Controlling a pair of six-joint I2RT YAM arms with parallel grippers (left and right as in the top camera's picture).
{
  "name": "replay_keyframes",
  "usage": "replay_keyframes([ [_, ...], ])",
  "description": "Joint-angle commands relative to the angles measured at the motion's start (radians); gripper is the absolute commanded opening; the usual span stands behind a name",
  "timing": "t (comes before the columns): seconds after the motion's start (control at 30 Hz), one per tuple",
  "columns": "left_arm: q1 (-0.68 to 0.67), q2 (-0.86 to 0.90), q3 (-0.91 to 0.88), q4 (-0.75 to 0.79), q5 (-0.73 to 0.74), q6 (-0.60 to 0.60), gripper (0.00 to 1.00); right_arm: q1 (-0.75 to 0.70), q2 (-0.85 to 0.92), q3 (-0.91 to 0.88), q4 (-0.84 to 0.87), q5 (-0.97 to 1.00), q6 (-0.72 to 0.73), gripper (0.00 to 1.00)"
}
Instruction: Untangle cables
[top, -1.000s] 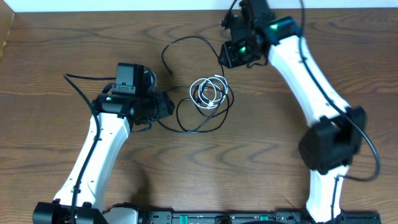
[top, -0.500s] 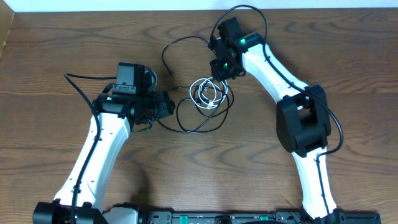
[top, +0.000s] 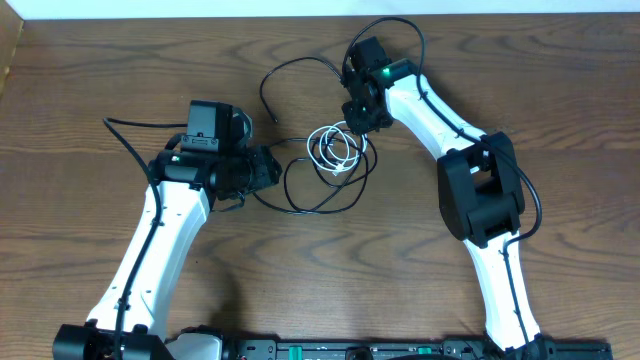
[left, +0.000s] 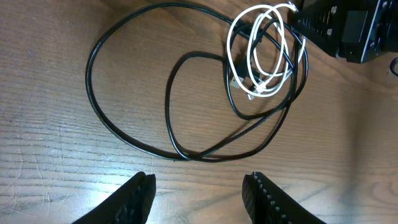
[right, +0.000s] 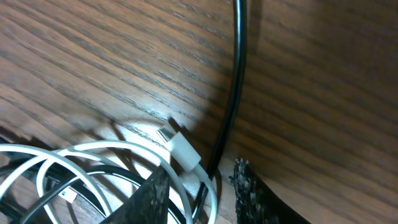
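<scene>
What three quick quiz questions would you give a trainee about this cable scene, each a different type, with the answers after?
1. True or false: the left gripper holds the black cable.
2. Which gripper has the white cable passing between its fingers? A. left gripper B. right gripper C. neither
3. Fill in: the smaller, tighter coil is the ____ cable.
Key: 1 false; 2 B; 3 white.
</scene>
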Motion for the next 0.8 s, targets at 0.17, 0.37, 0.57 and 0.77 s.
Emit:
replay_keyframes([
  [0.17,-0.002,-0.003,0.005,-0.002,0.008,0.013,0.50,0.061,0.013,-0.036,-0.079,0.133,0.095,0.24],
  [0.37,-0.002,-0.003,0.005,-0.004,0.009,0.013,0.50,0.091,0.013,-0.036,-0.114,0.319,0.256,0.11],
  [0.57,-0.002,-0.003,0.005,-0.005,0.009,0.013,0.50,0.087,0.013,-0.035,-0.134,0.318,0.270,0.01],
  [0.77,-0.002,-0.003,0.005,-0.005,0.008,0.013,0.50,0.084,-0.047,-0.023,-0.183,0.291,0.303,0.01],
])
